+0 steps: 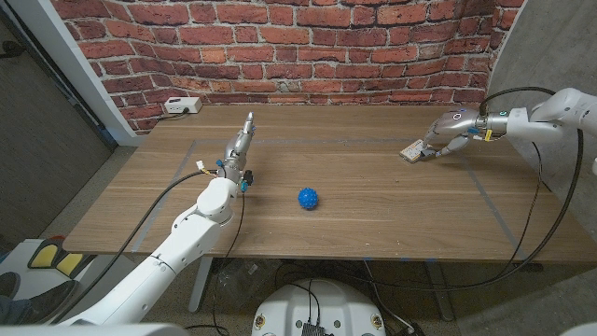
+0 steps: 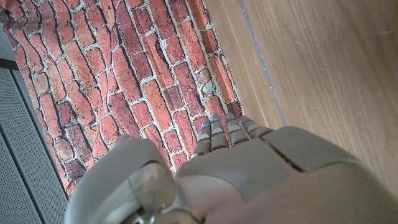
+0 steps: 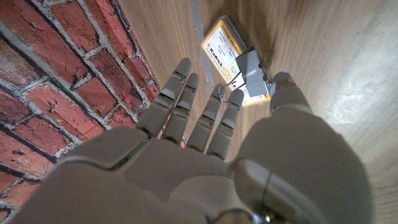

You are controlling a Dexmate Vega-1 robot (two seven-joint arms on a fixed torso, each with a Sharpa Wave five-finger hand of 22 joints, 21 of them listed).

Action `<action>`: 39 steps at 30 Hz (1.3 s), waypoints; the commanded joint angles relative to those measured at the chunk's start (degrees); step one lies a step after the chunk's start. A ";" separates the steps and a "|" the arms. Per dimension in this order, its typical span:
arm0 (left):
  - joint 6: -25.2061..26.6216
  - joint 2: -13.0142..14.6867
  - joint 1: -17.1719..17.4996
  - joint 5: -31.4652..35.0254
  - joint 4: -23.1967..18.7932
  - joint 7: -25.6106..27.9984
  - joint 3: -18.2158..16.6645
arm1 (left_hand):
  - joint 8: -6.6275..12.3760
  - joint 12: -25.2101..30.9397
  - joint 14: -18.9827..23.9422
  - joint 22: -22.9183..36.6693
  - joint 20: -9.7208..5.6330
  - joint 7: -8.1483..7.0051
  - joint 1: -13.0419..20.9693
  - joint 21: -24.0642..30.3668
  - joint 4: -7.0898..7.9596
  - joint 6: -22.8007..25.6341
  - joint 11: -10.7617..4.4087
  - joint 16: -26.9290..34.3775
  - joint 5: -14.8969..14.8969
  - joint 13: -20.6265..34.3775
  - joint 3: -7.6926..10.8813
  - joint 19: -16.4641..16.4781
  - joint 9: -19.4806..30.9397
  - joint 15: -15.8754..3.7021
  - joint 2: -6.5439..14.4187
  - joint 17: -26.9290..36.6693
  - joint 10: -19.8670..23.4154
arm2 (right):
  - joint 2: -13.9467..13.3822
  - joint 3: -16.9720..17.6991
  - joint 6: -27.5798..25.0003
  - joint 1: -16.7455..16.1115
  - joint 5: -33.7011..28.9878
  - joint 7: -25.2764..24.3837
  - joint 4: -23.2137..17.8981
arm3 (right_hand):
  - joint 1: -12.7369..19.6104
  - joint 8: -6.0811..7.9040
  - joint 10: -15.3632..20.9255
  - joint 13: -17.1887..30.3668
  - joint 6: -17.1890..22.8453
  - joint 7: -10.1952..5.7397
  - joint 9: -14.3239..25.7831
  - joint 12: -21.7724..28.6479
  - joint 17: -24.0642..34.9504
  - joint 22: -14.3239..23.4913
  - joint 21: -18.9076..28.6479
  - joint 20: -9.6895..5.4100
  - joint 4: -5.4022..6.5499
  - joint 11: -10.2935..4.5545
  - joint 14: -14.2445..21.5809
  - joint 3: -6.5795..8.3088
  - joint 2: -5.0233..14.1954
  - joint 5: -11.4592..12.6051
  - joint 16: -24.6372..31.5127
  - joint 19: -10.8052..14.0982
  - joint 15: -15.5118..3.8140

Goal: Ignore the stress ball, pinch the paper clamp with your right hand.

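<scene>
Paper clamp (image 3: 252,70) lies at your spread right hand's (image 3: 205,124) fingertips, ungripped; closing off-centre could push it away.

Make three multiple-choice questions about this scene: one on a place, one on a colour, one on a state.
1. Where does the stress ball lie?
A. near the table's middle
B. in the left hand
C. on the paper clamp

2. What colour is the stress ball?
A. red
B. blue
C. yellow

3. How is the right hand?
A. closed in a fist
B. holding the ball
C. fingers apart at the paper clamp

Answers: 1 A, the head view shows it on bare wood between the arms. 2 B, plainly blue. 3 C, the right wrist view shows spread fingers by the clamp.
</scene>
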 commanded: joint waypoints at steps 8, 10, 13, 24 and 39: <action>-0.63 0.40 -0.48 -0.50 0.72 -0.83 -0.11 | -0.12 -0.28 -0.25 0.17 0.29 -0.11 -0.09 -0.16 -0.03 0.27 -0.25 -0.13 -0.24 0.12 -0.48 -0.70 0.18 -0.22 0.09 0.21 -0.02 | -4.40 7.32 -0.27 -3.75 1.23 2.43 -7.24 | 1.49 0.39 4.71 0.08 3.42 0.13 0.13 0.71 -0.25 0.36 0.65 -0.82 -0.18 0.10 3.15 0.71 1.20 -0.63 -0.10 0.91 -7.18; -0.66 0.43 -0.51 -0.50 0.75 -0.87 -0.11 | -0.12 -0.28 -0.24 0.17 0.30 -0.14 -0.09 -0.16 -0.03 0.28 -0.25 -0.13 -0.24 0.12 -0.49 -0.70 0.18 -0.20 0.09 0.21 -0.01 | -4.91 8.38 -0.35 -4.34 1.31 2.95 -8.16 | 1.80 0.47 5.76 0.06 4.34 0.11 0.13 0.77 -0.29 0.38 0.68 -0.93 -0.27 0.04 3.92 0.84 1.45 -0.76 -0.16 0.97 -7.51; -0.85 0.48 -0.61 -0.57 0.94 -1.11 -0.14 | -0.12 -0.28 -0.26 0.17 0.31 -0.13 -0.09 -0.19 -0.03 0.27 -0.28 -0.14 -0.25 0.12 -0.52 -0.72 0.18 -0.24 0.10 0.21 -0.02 | -6.17 10.28 -0.77 -5.64 1.51 3.51 -10.41 | 2.35 0.49 7.06 0.05 5.23 0.09 0.13 0.85 -0.33 0.40 0.83 -1.10 -0.45 0.01 4.56 1.09 1.80 -0.89 -0.31 1.30 -7.70; -1.49 0.49 -0.99 -0.96 1.75 -1.99 -0.13 | -0.11 -0.28 -0.29 0.18 0.34 -0.11 -0.06 -0.23 -0.02 0.29 -0.23 -0.13 -0.26 0.12 -0.60 -0.72 0.18 -0.23 0.14 0.21 -0.06 | -8.31 16.37 -1.23 -9.27 1.62 6.02 -14.86 | 3.91 -0.05 11.78 0.04 7.21 0.04 0.05 1.10 -0.37 0.47 1.25 -1.74 -0.88 0.01 6.75 1.78 2.69 -1.52 -0.70 2.12 -8.17; -2.10 0.75 -1.09 -1.19 2.15 -2.59 -0.31 | -0.13 -0.26 -0.29 0.19 0.35 -0.19 -0.01 -0.29 -0.02 0.24 -0.18 -0.11 -0.29 0.12 -0.72 -0.71 0.18 -0.30 0.19 0.20 -0.06 | -10.39 23.36 -1.59 -13.76 2.43 8.75 -20.09 | 7.55 -0.94 16.62 0.11 8.89 0.02 0.02 0.99 -0.49 0.50 1.59 -2.55 -1.90 -0.13 9.15 3.41 3.60 -2.33 -1.15 2.57 -8.30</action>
